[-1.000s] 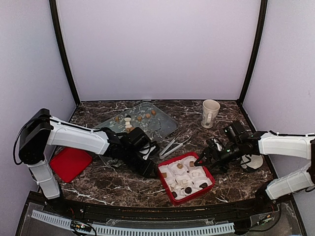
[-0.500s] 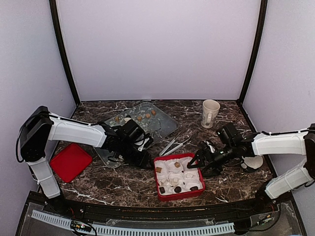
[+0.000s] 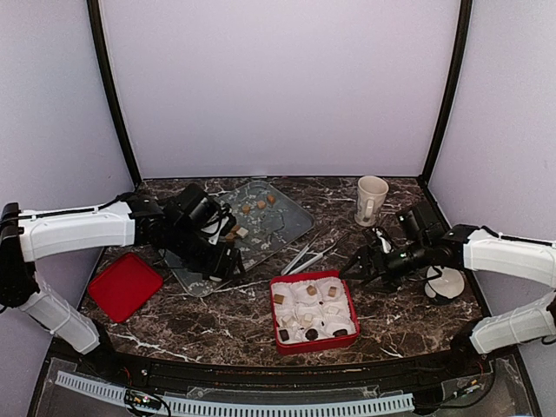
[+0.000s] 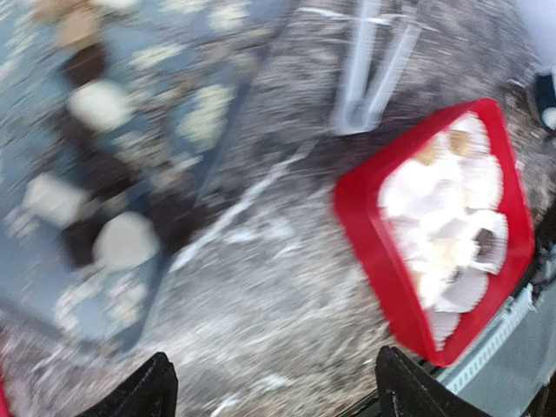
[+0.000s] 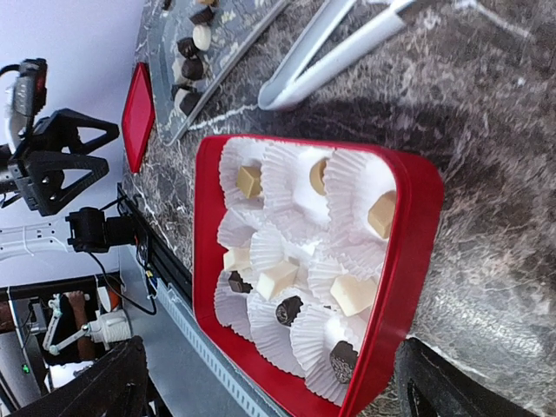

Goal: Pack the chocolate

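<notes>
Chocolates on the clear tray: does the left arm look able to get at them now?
Probably yes: the left fingers hover open by the tray, its chocolates exposed, nothing between.

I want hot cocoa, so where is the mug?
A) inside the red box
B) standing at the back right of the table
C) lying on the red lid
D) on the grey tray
B: the mug stands upright on the table near its back right corner, apart from the red box and the tray.
</notes>
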You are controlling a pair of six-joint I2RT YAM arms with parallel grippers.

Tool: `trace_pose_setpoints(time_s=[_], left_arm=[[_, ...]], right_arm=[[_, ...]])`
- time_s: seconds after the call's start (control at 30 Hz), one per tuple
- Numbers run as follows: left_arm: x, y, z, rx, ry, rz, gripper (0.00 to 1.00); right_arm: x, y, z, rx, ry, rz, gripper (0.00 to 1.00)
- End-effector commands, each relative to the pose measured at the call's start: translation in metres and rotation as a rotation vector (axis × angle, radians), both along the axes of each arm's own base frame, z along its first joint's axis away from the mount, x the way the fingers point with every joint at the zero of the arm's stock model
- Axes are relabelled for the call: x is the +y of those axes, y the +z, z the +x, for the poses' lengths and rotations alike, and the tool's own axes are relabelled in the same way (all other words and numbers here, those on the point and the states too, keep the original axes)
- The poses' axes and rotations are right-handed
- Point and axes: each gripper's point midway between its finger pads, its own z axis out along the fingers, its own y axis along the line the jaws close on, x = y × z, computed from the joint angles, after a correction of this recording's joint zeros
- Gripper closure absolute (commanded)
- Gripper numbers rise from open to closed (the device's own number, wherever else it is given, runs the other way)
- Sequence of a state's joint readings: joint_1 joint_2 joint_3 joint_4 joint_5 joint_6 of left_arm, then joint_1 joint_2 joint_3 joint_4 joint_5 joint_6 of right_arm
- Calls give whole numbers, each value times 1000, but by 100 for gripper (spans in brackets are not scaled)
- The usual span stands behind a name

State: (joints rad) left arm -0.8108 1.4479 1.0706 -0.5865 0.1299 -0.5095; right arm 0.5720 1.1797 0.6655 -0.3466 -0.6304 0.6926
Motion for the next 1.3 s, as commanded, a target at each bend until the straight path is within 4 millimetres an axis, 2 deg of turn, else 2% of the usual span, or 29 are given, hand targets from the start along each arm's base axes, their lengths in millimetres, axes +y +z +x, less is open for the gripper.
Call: trace_pose_setpoints(time_s=[0.0, 0.1, 0.2, 0.33, 0.5, 0.6, 0.9, 1.07, 1.27], left_arm=[[96, -17, -31, 143, 190, 304, 19], [131, -20, -45, 200, 276, 375, 20], [164, -27, -53, 216, 343, 470, 21], [191, -38, -48, 220, 402, 540, 21], [195, -48, -24, 199, 422, 515, 25], [191, -57, -11, 214, 419, 470, 34], [190, -84, 18, 236, 431, 390, 49], [186, -99, 21, 272, 428, 368, 58], [193, -108, 18, 295, 464, 375, 67]], right_arm=[[-7, 37, 22, -153, -29, 3, 0], [-8, 51, 30, -203, -33, 10, 0], [-6, 57, 35, -222, -37, 19, 0], [-3, 55, 38, -216, -36, 33, 0], [-1, 57, 38, -214, -31, 42, 0], [-3, 57, 37, -211, -34, 36, 0], [-11, 53, 32, -198, -55, 26, 0], [-13, 52, 33, -194, -65, 19, 0], [-14, 52, 35, -192, -72, 18, 0]])
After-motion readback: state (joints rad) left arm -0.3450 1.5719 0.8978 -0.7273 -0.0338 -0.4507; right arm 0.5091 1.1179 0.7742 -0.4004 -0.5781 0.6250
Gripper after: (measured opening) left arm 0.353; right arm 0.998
